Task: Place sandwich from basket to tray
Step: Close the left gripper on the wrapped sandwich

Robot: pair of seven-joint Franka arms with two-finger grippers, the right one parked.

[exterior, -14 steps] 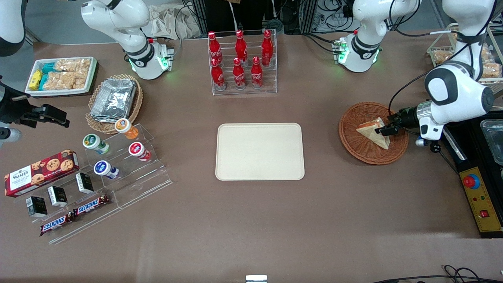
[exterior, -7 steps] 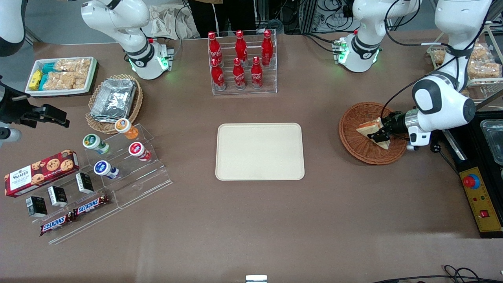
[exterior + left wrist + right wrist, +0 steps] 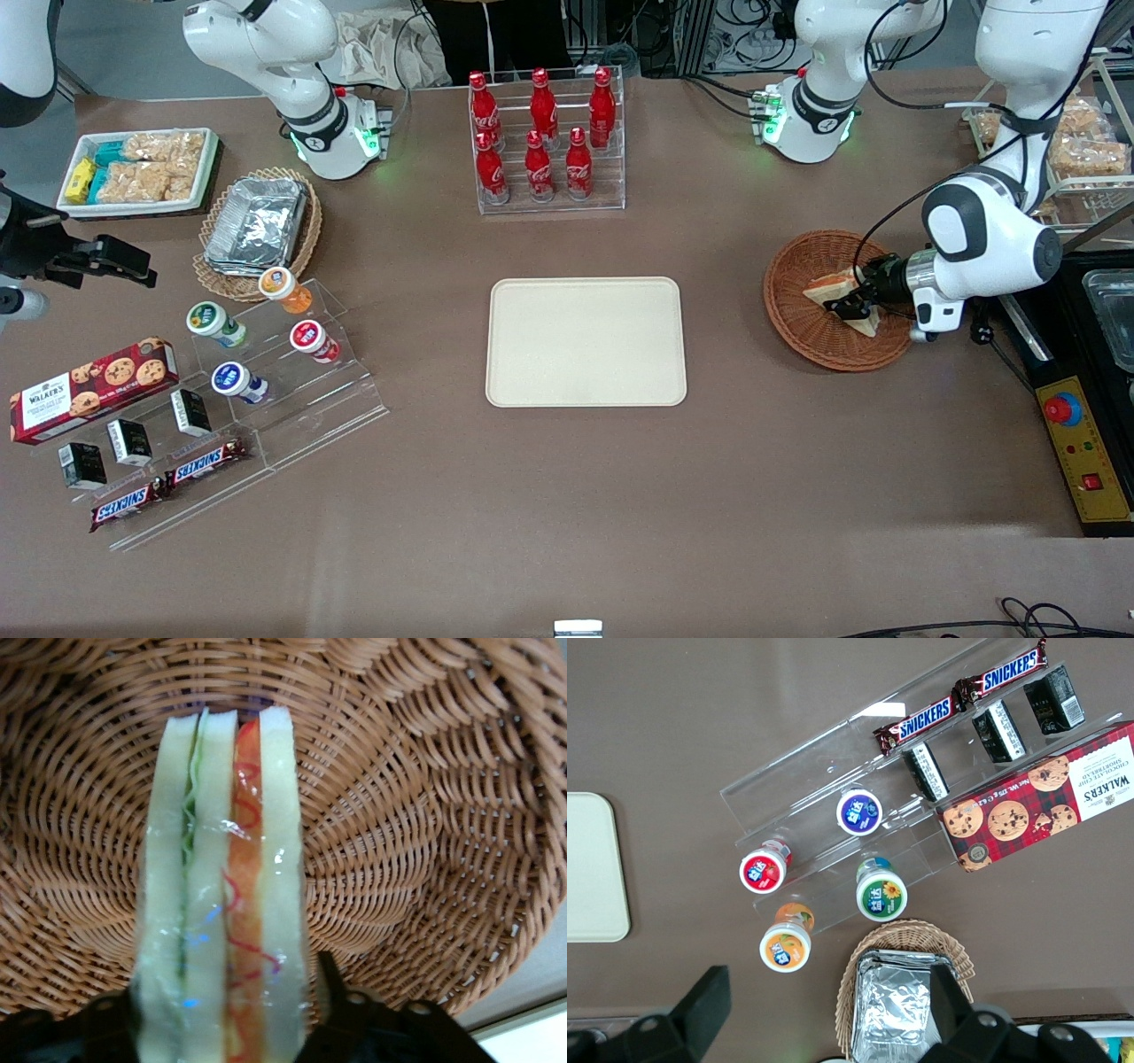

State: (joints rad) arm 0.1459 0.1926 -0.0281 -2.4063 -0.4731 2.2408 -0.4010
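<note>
The brown table (image 3: pixel 567 496) carries everything. At its middle lies the cream tray (image 3: pixel 585 341), flat and bare. A clear stepped stand (image 3: pixel 292 399) sits toward the parked arm's end of the table, with small round-lidded cups (image 3: pixel 306 339) on its upper steps and chocolate bars (image 3: pixel 205 461) on the lowest step, nearest the front camera. A red cookie box (image 3: pixel 93 387) lies at the outer end of the stand. Farther from the camera than the tray, a clear rack (image 3: pixel 549 199) holds six red bottles (image 3: pixel 539 106) upright. Toward the parked arm's end there is also a light open-weave wicker basket (image 3: pixel 306 239) holding foil containers (image 3: pixel 257 221), and near it a white tray of snack packets (image 3: pixel 208 168). The reddish-brown basket (image 3: pixel 797 301) rests toward the working arm's end of the table, well apart from the cream tray. The sandwich (image 3: pixel 828 285) is in this basket, lying at about its middle. In the left wrist view the sandwich (image 3: pixel 221 904) shows edge-on, with pale bread layers and green and red-orange filling, against the woven basket (image 3: pixel 399 815). The left arm's gripper (image 3: pixel 849 303) reaches low over the basket rim, and its dark fingers (image 3: pixel 332 992) are closing on both bread faces, but it does not yet grasp the sandwich, which has not left the basket.
</note>
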